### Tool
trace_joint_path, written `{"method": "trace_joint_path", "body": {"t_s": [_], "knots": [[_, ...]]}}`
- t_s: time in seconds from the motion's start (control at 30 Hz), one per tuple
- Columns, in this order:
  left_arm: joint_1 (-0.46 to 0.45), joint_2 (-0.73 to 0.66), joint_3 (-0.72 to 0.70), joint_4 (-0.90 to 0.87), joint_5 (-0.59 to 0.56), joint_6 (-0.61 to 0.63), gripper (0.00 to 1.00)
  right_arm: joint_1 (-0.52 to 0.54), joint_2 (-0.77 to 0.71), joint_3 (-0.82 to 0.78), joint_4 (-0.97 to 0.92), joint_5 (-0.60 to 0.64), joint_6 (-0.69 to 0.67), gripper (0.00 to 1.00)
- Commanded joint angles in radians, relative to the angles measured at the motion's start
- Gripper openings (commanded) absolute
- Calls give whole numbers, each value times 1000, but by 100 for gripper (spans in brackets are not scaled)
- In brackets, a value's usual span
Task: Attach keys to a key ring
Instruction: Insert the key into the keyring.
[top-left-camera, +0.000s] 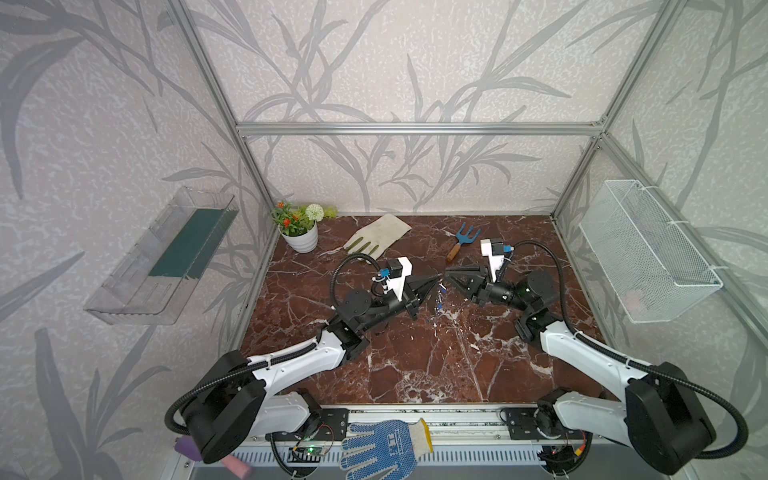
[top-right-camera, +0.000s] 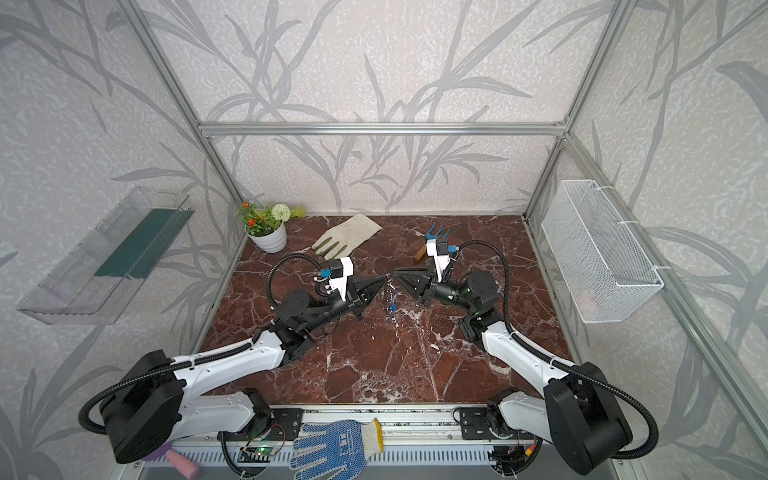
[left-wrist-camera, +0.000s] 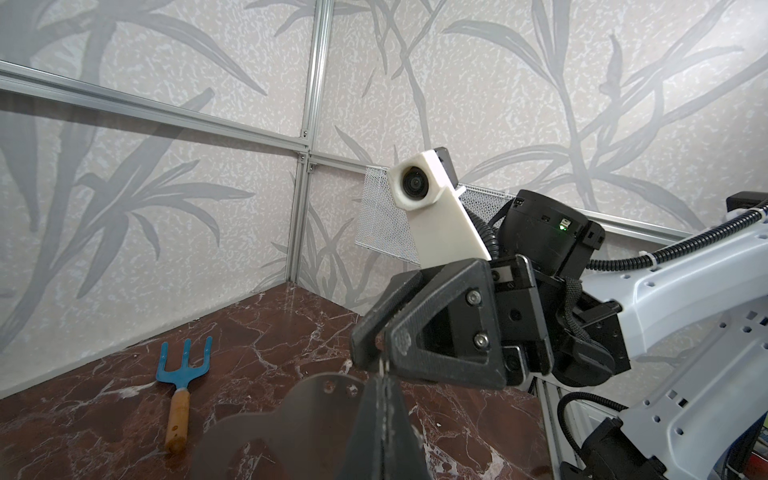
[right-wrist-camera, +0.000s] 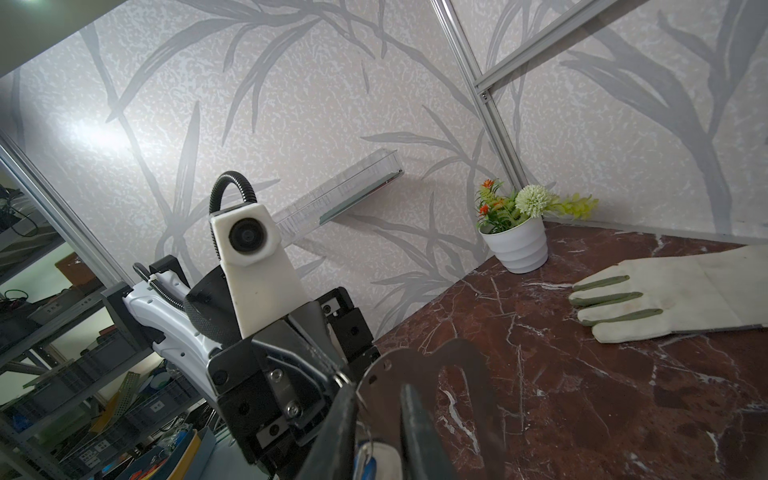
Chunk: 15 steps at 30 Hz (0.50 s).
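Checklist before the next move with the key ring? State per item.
1. Left pincer shut on key ring, ring off the table: ok.
2. Edge holes unobstructed in the left wrist view: ok.
3. Right pincer tips at the ring's edge: ok.
4. Right pincer gripping a blue key: cannot tell; the key sits by one finger.
5. Other keys below the pincers, hanging or lying on the table: cannot tell.
6. Hand fork and work glove clear of both pincers: ok.
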Motion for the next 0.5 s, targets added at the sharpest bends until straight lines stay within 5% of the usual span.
{"method": "trace_joint_path", "body": {"t_s": [0.0, 0.3, 0.47], "knots": [[-5, -17, 37, 39, -3, 5, 0, 13, 6, -14, 37, -43, -1, 23], [-5, -16, 40, 34, -1, 2, 0, 25, 20, -21, 39, -58, -3, 24], [-4, -11, 46, 29, 16, -2, 0, 25, 17, -18, 39, -55, -3, 13]]}}
